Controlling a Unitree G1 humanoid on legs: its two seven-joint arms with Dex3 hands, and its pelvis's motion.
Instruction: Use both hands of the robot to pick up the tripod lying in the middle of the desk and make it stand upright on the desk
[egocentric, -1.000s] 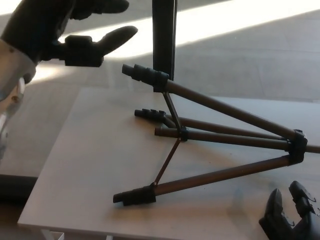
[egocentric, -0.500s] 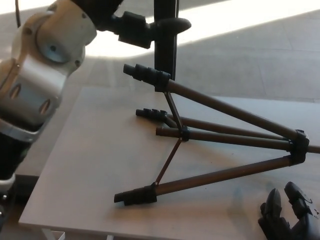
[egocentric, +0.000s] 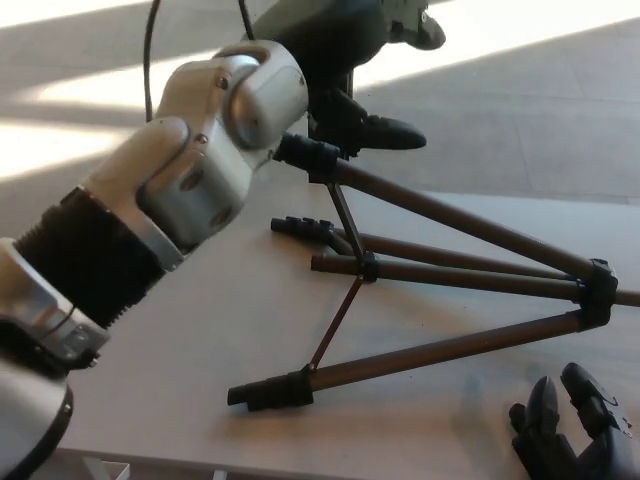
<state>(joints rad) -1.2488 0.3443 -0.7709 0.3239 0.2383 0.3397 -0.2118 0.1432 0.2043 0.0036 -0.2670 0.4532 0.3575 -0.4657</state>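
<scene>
With my left hand (egocentric: 375, 70) high up by the far leg, fingers apart, holding nothing, I'd close at the tripod's hub end. Right hand (egocentric: 572, 435) waits near right, fingers spread, empty. Left arm stretches far across. Tripod (egocentric: 440, 270) lies mid-desk (egocentric: 200, 330), legs splayed.

Tripod (egocentric: 450, 280) legs brown metal, slight sheen; desk (egocentric: 210, 330) matt pale
</scene>
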